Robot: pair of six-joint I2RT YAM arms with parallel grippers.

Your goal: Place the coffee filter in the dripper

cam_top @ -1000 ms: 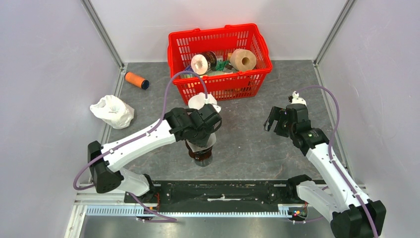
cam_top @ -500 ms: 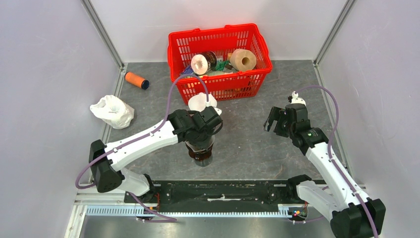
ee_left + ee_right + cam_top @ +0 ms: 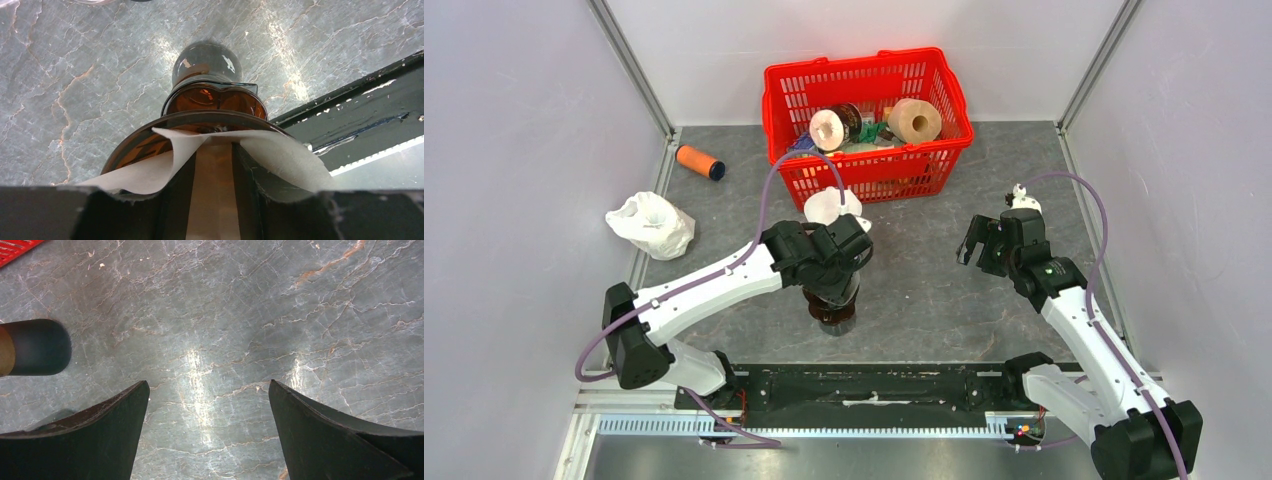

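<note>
left wrist: creased white coffee filter (image 3: 280, 156) sits in amber dripper (image 3: 131, 151).

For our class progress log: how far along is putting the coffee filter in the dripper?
Done: the filter sits in the amber dripper, one edge curled. In hand: the left tool straddles it, fingers apart. Left: withdraw that arm; the right tool hangs open, idle.

Right gripper (image 3: 208, 382) just hangs wide open over the grey marbled table (image 3: 240, 315), with a dark cylinder (image 3: 37, 346) off to its side.
</note>
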